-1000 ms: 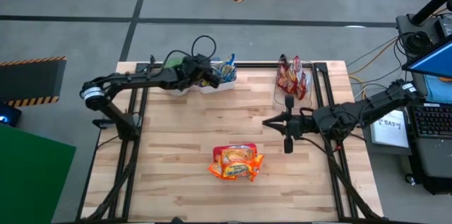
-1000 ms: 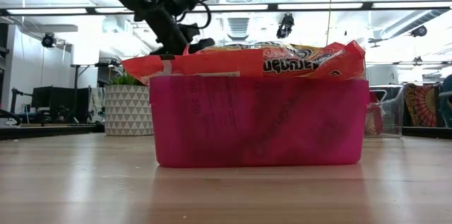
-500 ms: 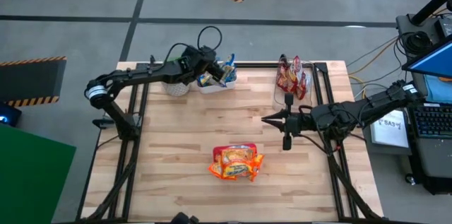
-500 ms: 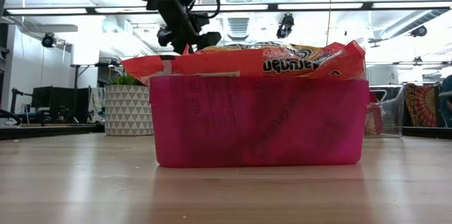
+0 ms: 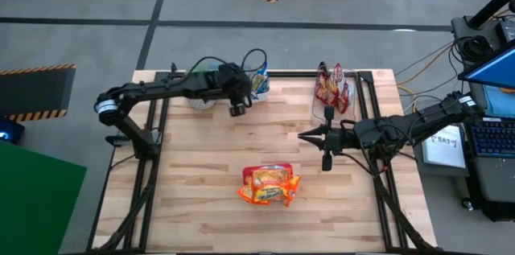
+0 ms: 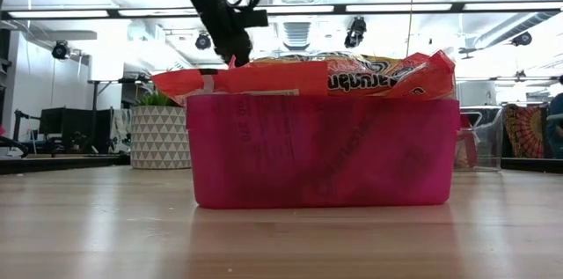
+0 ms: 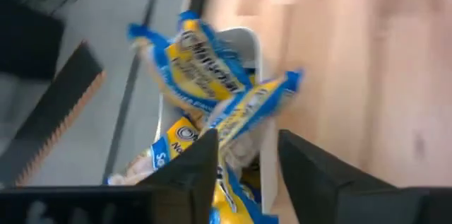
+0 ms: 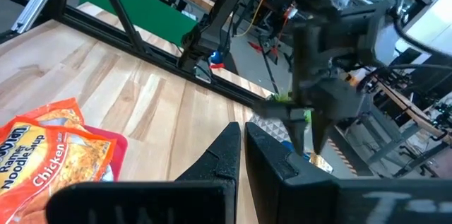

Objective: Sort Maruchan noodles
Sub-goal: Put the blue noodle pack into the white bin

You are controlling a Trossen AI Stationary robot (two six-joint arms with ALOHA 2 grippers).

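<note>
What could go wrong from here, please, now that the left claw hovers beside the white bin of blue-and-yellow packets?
1. The blue-and-yellow crinkly noodle packets stick out over the rim of the white plastic bin; the open left claw, close by, might knock one out.
2. The orange noodle packets are heaped above the pink plastic bin and overhang it, so another drop might spill them.

A light wooden slatted table (image 5: pixel 201 166) on a black metal frame carries a translucent pink plastic bin (image 6: pixel 321 151) near its front, a white plastic bin (image 7: pixel 248 47) and a clear plastic bin (image 5: pixel 348 102) at the back edge
</note>
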